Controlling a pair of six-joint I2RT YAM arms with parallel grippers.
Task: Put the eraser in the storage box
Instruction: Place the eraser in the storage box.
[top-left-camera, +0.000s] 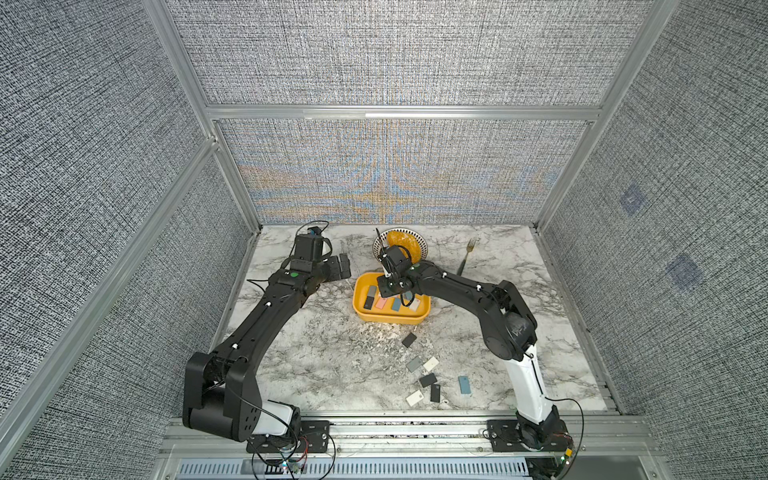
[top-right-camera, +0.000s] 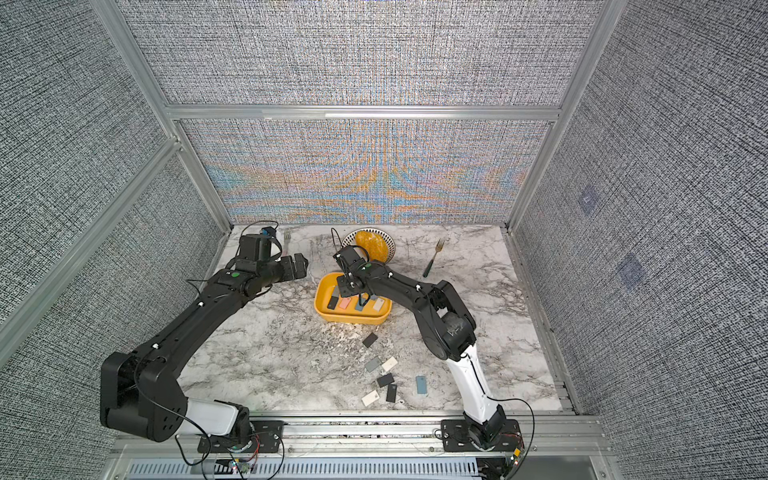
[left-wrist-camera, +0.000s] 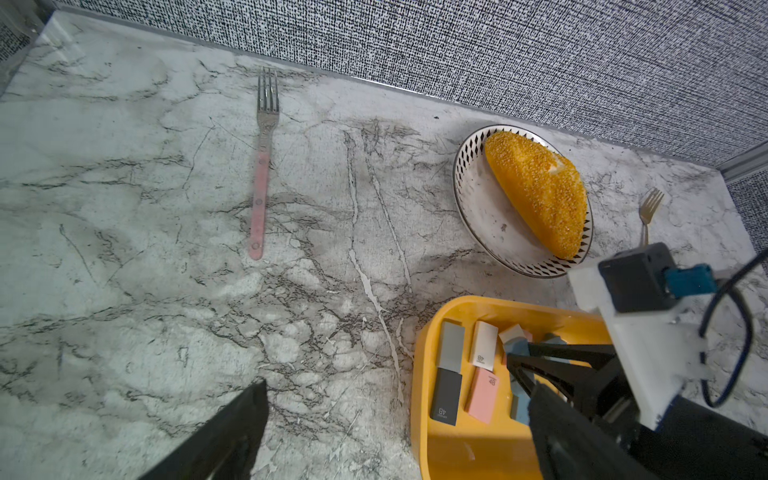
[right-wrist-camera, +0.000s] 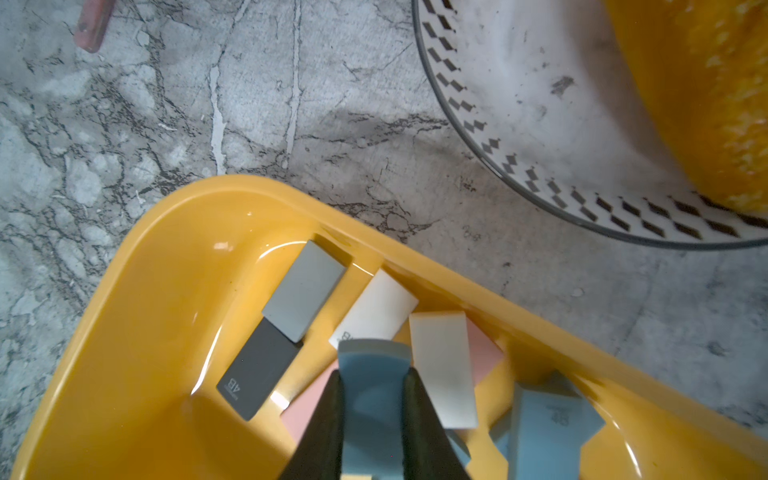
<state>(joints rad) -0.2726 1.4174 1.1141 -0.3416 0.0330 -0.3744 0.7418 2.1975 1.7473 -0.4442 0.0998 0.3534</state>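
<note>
Right gripper (right-wrist-camera: 372, 374) pinches a blue eraser (right-wrist-camera: 368, 357) over the part-filled storage box (right-wrist-camera: 137, 332); seven loose erasers (top-left-camera: 414, 364) wait near the tabletop's (top-left-camera: 311, 353) front edge.

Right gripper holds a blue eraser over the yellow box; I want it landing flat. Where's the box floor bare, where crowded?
Bare: the floor between the black eraser and the box's rounded end wall. Crowded: the grey eraser, white eraser, pink eraser and loose blue eraser cluster below the right gripper and its held eraser.
</note>
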